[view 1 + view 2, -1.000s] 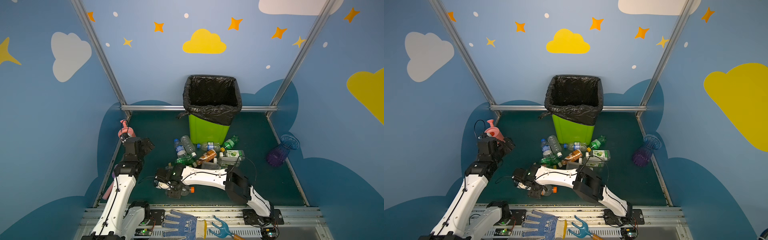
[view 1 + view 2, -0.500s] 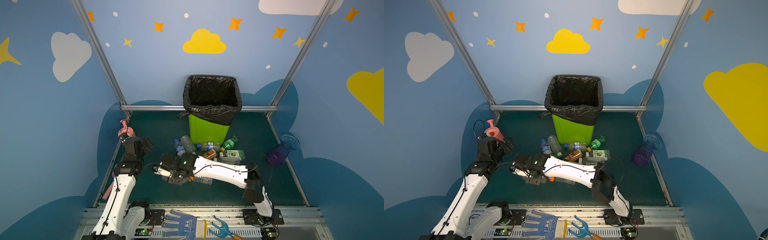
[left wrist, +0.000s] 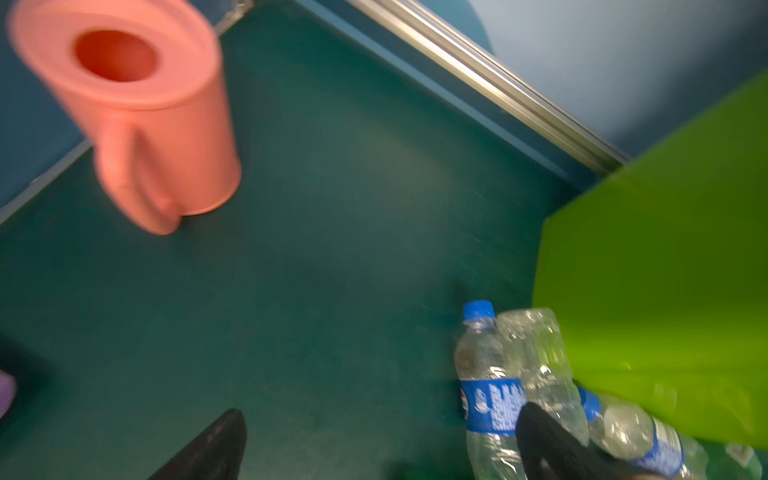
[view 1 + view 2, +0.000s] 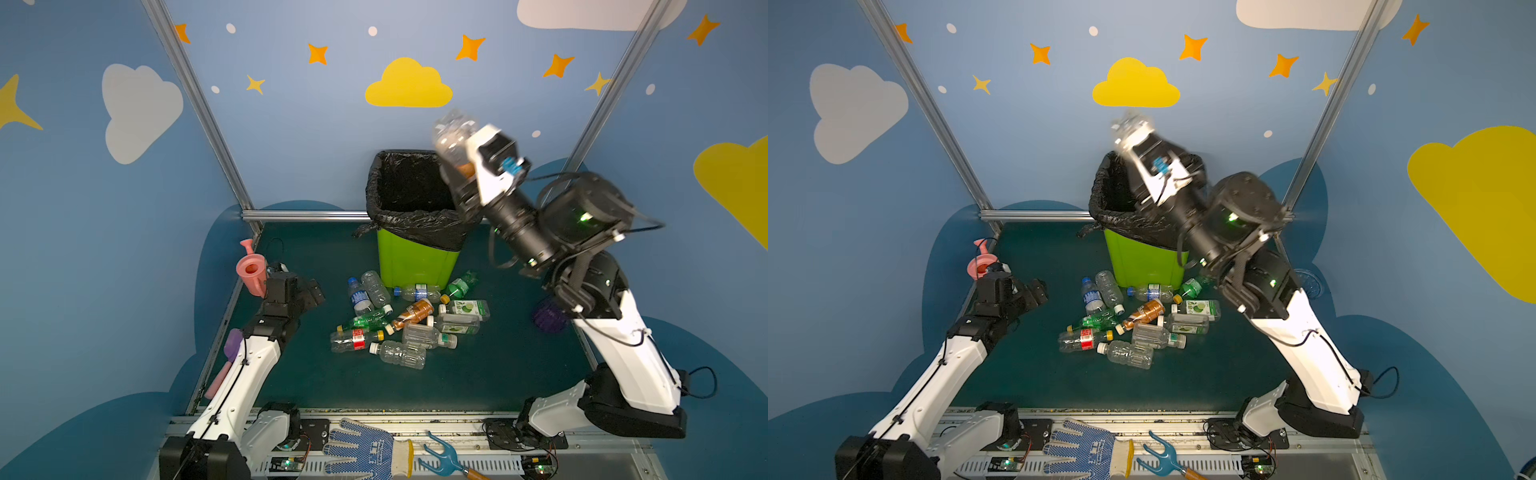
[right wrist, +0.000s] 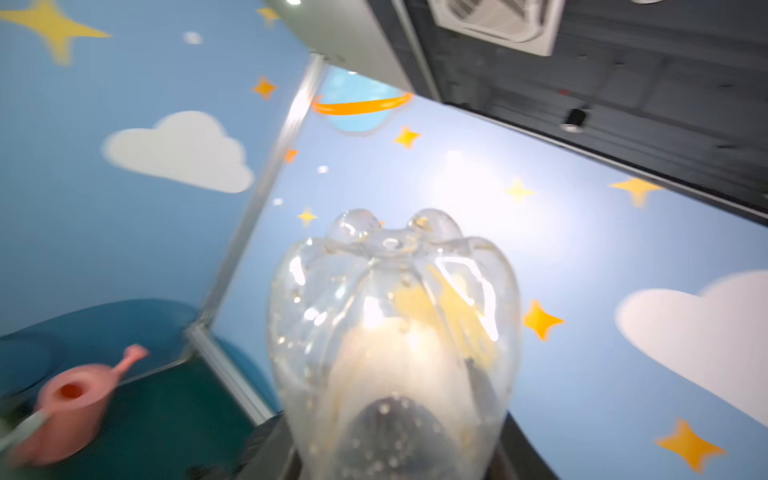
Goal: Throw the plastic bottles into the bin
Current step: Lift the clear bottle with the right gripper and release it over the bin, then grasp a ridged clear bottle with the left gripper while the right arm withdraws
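1. The bin (image 4: 417,262), lime green and lined with a black bag, stands at the back of the floor.
2. The right gripper (image 4: 460,166), raised high by the bin's mouth, is clamped on a clear bottle (image 4: 451,133) (blurred, its base pointing away from the wrist).
3. The left gripper (image 4: 309,291) hangs low and empty with its jaws spread wide, near the pink watering can (image 4: 251,270).
4. The other plastic bottles (image 4: 399,353) lie heaped on the floor in front of the bin.

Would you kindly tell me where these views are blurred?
Both top views: the right end effector and its clear bottle are motion-blurred, loose bottles crisp; left wrist view: pink watering can soft; right wrist view: walls smeared, glare on the bottle.
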{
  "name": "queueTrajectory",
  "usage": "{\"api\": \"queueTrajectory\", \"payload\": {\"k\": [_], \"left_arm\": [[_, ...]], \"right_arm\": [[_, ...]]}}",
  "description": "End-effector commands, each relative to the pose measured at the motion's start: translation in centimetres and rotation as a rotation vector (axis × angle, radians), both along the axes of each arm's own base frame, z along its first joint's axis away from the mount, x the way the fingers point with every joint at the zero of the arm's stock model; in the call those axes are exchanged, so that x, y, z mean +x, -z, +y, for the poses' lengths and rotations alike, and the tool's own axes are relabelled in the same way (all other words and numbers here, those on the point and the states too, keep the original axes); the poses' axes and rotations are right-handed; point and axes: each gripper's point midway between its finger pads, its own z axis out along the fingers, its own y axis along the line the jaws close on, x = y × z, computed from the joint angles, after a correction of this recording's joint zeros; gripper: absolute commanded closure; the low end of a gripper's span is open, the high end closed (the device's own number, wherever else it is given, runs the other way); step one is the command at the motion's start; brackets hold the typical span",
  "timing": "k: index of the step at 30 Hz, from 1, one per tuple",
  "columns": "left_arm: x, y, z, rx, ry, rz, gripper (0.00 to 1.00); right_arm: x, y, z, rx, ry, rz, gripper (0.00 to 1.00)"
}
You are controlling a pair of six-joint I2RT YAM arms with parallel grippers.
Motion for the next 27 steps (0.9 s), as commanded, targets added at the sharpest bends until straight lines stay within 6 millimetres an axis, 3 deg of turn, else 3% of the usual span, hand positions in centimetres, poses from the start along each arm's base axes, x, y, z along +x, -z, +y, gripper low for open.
{"api": "queueTrajectory", "payload": {"k": [1,3,5,8,11,15,17,21,25,27], "left_arm": [[0.5,-1.3,-1.5,0.123,0.054,-0.035,0.00],[0.6,-1.9,-3.1,0.185,0.112,-0.047,0.00],[0.5,-2.3,-4.6,0.236,0.165,-0.056,0.00],[-0.1,-2.8,-6.8,0.328,0.266,-0.073,0.00],[-1.2,-3.3,-9.2,0.418,0.389,-0.114,0.00],[-3.0,-3.8,-12.9,0.494,0.576,-0.177,0.00],[-4.0,-3.7,-14.9,0.529,0.674,-0.191,0.00],[-6.4,-1.9,-18.8,0.617,0.910,-0.168,0.00],[-8.6,0.5,-21.7,0.671,1.102,-0.097,0.00],[-9.7,1.5,-23.2,0.682,1.195,-0.072,0.00]], "right_arm": [[8.6,6.7,3.5,-0.055,-0.059,0.245,0.55],[13.4,10.6,3.9,-0.079,-0.041,0.384,0.51],[17.1,13.2,2.9,-0.050,-0.002,0.478,0.48],[19.7,13.2,-0.3,0.082,0.027,0.533,0.28],[18.0,9.4,-2.5,0.175,0.015,0.465,0.10],[12.6,3.6,-3.5,0.242,-0.047,0.317,0.08],[10.3,2.0,-3.9,0.262,-0.072,0.279,0.07],[7.5,1.4,-5.1,0.285,-0.094,0.265,0.07],[7.5,4.3,-7.5,0.294,0.003,0.311,0.06],[7.9,6.8,-9.2,0.305,0.069,0.351,0.05]]}}
